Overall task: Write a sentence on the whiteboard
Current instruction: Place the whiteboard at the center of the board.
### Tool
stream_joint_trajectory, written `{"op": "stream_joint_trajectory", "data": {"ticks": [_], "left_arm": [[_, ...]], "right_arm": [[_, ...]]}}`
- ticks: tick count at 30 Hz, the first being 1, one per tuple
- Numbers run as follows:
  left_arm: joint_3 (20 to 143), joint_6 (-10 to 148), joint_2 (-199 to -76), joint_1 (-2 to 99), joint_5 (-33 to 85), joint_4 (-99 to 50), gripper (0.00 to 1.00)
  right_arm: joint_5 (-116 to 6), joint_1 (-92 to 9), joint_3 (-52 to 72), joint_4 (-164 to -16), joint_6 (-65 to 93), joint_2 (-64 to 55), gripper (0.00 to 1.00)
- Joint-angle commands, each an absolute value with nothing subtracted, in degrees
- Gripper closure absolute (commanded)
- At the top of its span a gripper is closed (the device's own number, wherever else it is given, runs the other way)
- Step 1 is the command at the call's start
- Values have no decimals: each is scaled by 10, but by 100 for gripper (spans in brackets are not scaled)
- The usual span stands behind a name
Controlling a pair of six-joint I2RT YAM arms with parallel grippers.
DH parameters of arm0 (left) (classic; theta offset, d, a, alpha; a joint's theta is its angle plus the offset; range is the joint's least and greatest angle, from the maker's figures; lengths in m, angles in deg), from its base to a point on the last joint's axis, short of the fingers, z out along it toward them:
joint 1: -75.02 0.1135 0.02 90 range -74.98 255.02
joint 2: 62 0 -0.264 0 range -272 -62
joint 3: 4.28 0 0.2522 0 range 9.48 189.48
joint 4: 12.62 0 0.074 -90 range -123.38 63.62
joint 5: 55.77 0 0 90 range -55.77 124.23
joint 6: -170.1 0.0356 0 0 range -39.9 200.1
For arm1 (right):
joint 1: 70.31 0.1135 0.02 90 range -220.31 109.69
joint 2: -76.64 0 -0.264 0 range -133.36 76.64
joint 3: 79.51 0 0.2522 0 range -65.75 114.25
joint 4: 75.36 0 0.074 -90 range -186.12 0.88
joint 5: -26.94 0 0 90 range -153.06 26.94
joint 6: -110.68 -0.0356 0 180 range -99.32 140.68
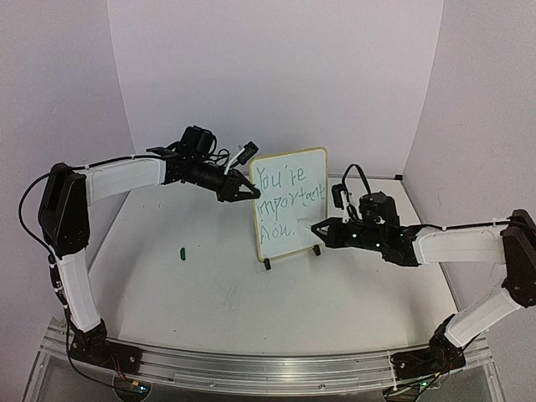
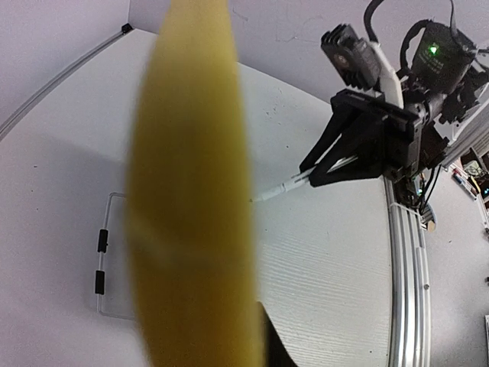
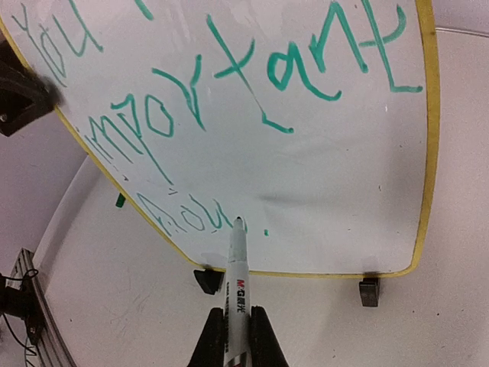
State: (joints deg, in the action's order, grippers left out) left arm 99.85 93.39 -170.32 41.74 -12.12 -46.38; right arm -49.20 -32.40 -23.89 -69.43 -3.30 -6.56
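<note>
Right wrist view: the right pincer (image 3: 236, 315) is clamped on a white marker (image 3: 236, 264), whose tip is at the bottom line of the green sentence (image 3: 283, 73) on the whiteboard (image 3: 344, 191). The left pincer (image 1: 241, 189) meets the board's left edge; whether it grips cannot be told. The board stands mid-desk (image 1: 209, 293), which is white and scuffed. A small green piece (image 1: 182, 252) lies nearby, and pale lilac walls (image 1: 276, 75) enclose it.

Upright whiteboard (image 1: 318, 172), green 3-line sentence (image 1: 289, 201)

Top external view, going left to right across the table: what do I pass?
A small green piece → left pincer → whiteboard → right pincer, which holds a marker.
</note>
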Motion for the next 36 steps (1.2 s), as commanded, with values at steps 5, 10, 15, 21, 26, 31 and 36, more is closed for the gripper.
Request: {"op": "stream_joint_trajectory", "data": {"ticks": [5,10,15,21,26,31,36], "left_arm": [[1005,940,-1718,407,-127,-511,75],[1009,944,-1720,406,-128,-515,60],[1017,947,-1720,409,-115,-529,49],[981,927,-1698,418,-92,-513,42],[938,892,-1674,424,-75,-471,37],[893,863,-1651,427,-71,-424,34],[859,843,-1631,429,-68,-387,34]], "right_arm": [[-529,-326,-257,-681,-17,-7,100],[-544,-326,-264,-681,-14,14,100],[-554,-326,-269,-682,-8,39,100],[-560,-326,-282,-683,-4,62,100],[-560,-326,-289,-683,-5,73,100],[-558,-326,-292,-683,-7,78,100],[-556,-326,-294,-683,-9,83,100]]}}
